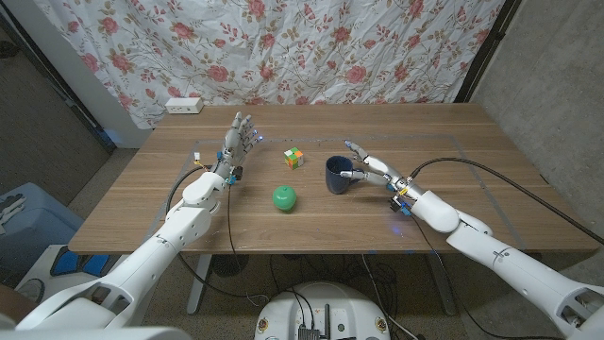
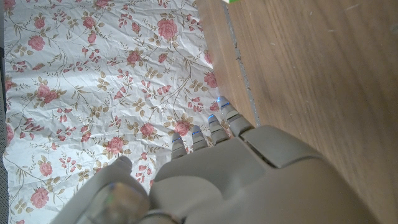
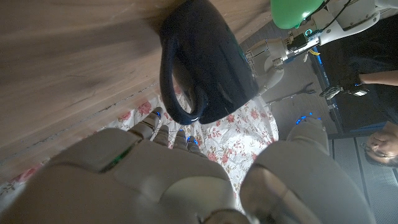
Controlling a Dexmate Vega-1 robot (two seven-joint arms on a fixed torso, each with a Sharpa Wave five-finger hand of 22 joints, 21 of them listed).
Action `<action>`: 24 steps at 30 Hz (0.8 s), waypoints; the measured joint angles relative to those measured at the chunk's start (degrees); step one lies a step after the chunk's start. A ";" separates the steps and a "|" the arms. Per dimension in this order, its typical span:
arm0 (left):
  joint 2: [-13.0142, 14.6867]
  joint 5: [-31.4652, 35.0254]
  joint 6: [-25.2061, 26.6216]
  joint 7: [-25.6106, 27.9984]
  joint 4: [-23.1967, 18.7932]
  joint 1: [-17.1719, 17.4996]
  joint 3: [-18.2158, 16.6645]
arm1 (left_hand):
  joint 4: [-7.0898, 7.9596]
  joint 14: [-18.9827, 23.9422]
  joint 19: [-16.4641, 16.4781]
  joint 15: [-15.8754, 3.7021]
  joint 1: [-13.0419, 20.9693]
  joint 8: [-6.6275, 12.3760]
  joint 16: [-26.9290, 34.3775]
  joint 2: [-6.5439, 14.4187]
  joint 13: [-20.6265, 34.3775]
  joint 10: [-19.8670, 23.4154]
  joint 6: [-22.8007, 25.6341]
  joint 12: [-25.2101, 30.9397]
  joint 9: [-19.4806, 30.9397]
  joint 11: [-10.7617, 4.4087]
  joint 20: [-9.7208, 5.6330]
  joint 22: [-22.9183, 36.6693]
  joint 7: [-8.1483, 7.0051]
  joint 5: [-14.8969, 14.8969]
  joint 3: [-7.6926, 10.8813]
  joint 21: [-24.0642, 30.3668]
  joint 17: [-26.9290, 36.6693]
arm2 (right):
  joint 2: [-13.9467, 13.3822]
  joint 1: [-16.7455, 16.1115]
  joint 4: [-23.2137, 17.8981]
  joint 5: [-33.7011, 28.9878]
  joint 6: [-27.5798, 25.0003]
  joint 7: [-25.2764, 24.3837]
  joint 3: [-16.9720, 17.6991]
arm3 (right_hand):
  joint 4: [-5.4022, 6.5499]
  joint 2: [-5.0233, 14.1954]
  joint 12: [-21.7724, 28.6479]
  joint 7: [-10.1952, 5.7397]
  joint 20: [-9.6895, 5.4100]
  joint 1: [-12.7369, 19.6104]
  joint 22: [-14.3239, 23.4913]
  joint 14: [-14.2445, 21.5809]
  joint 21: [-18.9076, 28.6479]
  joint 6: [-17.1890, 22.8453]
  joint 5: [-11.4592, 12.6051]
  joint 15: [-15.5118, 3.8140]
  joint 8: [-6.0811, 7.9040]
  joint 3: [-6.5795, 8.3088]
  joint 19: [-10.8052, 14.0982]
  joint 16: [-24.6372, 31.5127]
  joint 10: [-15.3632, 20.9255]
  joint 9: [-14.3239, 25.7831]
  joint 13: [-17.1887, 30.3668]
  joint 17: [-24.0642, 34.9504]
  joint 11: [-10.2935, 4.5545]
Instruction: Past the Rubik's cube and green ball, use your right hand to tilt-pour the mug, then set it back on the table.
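A wooden bench (image 1: 415, 222) seen from above, with a rose-patterned cloth (image 1: 311, 47) hung behind it. Near the middle of the bench stands a dark blue ceramic mug (image 1: 337, 175), upright, its mouth facing up. To the mug's left and slightly nearer lies a green ball (image 1: 285, 197), and a small multicoloured Rubik's cube (image 1: 293, 158) sits further back, also left of the mug. The robot's right hand (image 1: 370, 170) is just beside the mug on its right, fingers spread and holding nothing, thumb and fingers reaching toward the mug's right side. In the right wrist view the mug's loop handle (image 3: 183, 99) faces that hand, just beyond the fingertips (image 3: 157, 118); whether they touch it cannot be told (the gap looks very small). The mug therefore lies directly left of the right hand, its upright axis standing across the hand's line of reach, so a short move leftward would likely close the fingers around the handle or body. The left hand (image 1: 234, 142) stands well apart at the far left, fingers up and apart, empty, much farther from the mug than the right one. A white power strip (image 1: 184, 106) lies at the bench's far edge.
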 measured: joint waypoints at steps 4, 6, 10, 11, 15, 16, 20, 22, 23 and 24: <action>0.00 0.00 0.00 -0.01 0.00 0.00 0.00 | 0.00 0.00 0.00 0.00 0.00 0.00 0.00 0.00 0.00 0.00 0.00 0.00 0.00 0.00 0.00 0.00 0.00 0.00 0.00 0.00 0.00 | 0.45 0.82 1.51 -0.29 0.79 0.28 -0.53 | 0.00 0.04 0.45 0.00 0.18 0.71 0.00 0.63 0.00 0.00 0.21 0.01 0.22 0.00 0.25 0.00 0.81 0.00 0.27 -0.17 -0.20; 0.00 0.00 0.00 0.00 0.00 0.00 0.00 | 0.00 0.00 0.00 0.00 0.00 0.00 0.00 0.00 0.00 0.00 0.00 0.00 0.00 0.00 0.00 0.00 0.00 0.00 0.00 0.00 0.00 | 0.70 1.27 2.35 -0.36 1.09 0.45 -0.83 | 0.00 0.01 0.45 0.00 0.18 0.76 0.00 0.62 0.00 0.00 0.21 0.01 0.22 0.00 0.64 0.00 1.13 0.00 0.27 -0.28 -0.09; 0.00 0.00 0.00 -0.01 0.00 0.00 0.00 | 0.00 0.00 0.00 0.00 0.00 0.00 0.00 0.00 0.00 0.00 0.00 0.00 0.00 0.00 0.00 0.00 0.00 0.00 0.00 0.00 0.00 | 1.09 2.11 3.88 -0.38 1.58 0.73 -1.36 | 0.00 0.44 0.45 0.00 0.01 1.21 0.00 1.23 0.00 0.00 0.43 -0.20 0.43 0.00 0.81 0.45 1.77 0.00 0.26 -0.28 -0.26; 0.00 0.00 0.00 -0.01 0.00 0.00 0.00 | 0.00 0.00 0.00 0.00 0.00 0.00 0.00 0.00 0.00 0.00 0.00 0.00 0.00 0.00 0.00 0.00 0.00 0.00 0.00 0.00 0.00 | 1.15 2.21 4.07 -0.38 1.80 0.87 -1.42 | 0.00 0.31 0.69 0.00 0.01 1.34 0.00 1.37 0.00 0.00 0.46 -0.07 0.56 0.00 0.81 0.45 1.83 0.00 0.26 -0.28 -0.20; 0.00 0.00 0.00 -0.01 0.00 -0.01 0.00 | 0.00 0.00 0.00 0.00 0.00 0.00 0.00 0.00 0.00 0.00 0.00 0.00 0.00 0.00 0.00 0.00 0.00 0.00 0.00 0.00 0.00 | 1.60 3.11 5.59 -0.38 2.54 1.25 -1.93 | 0.00 -0.52 0.90 0.00 0.00 2.19 0.00 1.97 0.00 0.00 0.65 -0.08 0.78 0.00 1.64 0.45 2.87 -0.01 0.54 -0.28 -0.38; 0.00 0.00 0.00 -0.01 0.00 -0.01 0.00 | 0.00 0.00 0.00 0.00 0.00 0.00 0.00 0.00 0.00 0.00 0.00 0.00 0.00 0.00 0.00 0.00 0.00 0.00 0.00 0.00 0.00 | 1.75 3.37 6.06 -0.38 2.54 1.25 -2.09 | -0.02 -0.51 1.04 0.00 0.01 2.20 0.00 2.28 0.00 0.00 0.87 -0.22 0.89 -0.02 1.64 0.65 2.99 -0.01 0.55 -0.28 -0.27; 0.01 0.00 0.00 -0.01 0.00 -0.01 0.00 | 0.00 0.00 0.00 0.00 0.00 0.00 0.00 0.00 0.00 0.00 0.00 0.00 0.00 0.00 0.00 0.00 0.00 0.00 0.00 0.00 0.00 | 2.21 4.17 7.34 -0.33 3.36 1.72 -2.50 | -0.17 0.08 1.31 0.00 -0.01 2.79 0.00 3.00 0.00 0.00 0.87 -0.13 0.89 -0.17 2.06 0.86 4.21 0.26 0.55 -0.28 -0.30; 0.01 0.00 0.00 -0.01 0.00 -0.01 0.00 | 0.00 0.00 0.00 0.00 0.00 0.00 0.00 0.00 0.00 0.00 0.00 0.00 0.00 0.00 0.00 0.00 0.00 0.00 0.00 0.00 0.00 | 2.61 4.80 8.47 -0.29 3.67 1.86 -2.86 | -0.17 0.08 1.50 0.00 0.02 2.79 0.00 3.38 0.00 0.00 0.87 -0.51 0.89 -0.17 2.46 0.86 4.53 0.26 0.77 -0.28 -0.23; 0.01 0.00 0.00 -0.01 0.00 -0.01 0.00 | 0.00 0.00 0.00 0.00 0.00 0.00 0.00 0.00 0.00 0.00 0.00 0.00 0.00 0.00 0.00 0.00 0.00 0.00 0.00 0.00 0.00 | 2.65 4.87 8.60 -0.27 4.15 2.02 -2.90 | -0.17 0.07 1.66 0.00 0.14 2.80 0.00 3.38 0.00 0.00 0.87 -0.51 1.14 -0.17 2.58 0.86 4.61 0.26 0.80 -0.27 -0.32; 0.01 0.00 0.00 -0.01 0.00 -0.01 0.00 | 0.00 0.00 0.00 0.00 0.00 0.00 0.00 0.00 0.00 0.00 0.00 0.00 0.00 0.00 0.00 0.00 0.00 0.00 0.00 0.00 0.00 | 2.82 5.14 9.06 -0.27 4.48 2.06 -3.05 | -0.17 -0.14 1.66 0.00 0.21 3.00 0.00 3.51 0.00 0.00 0.87 -0.63 1.32 -0.17 2.66 1.07 4.80 0.26 0.80 -0.28 -0.50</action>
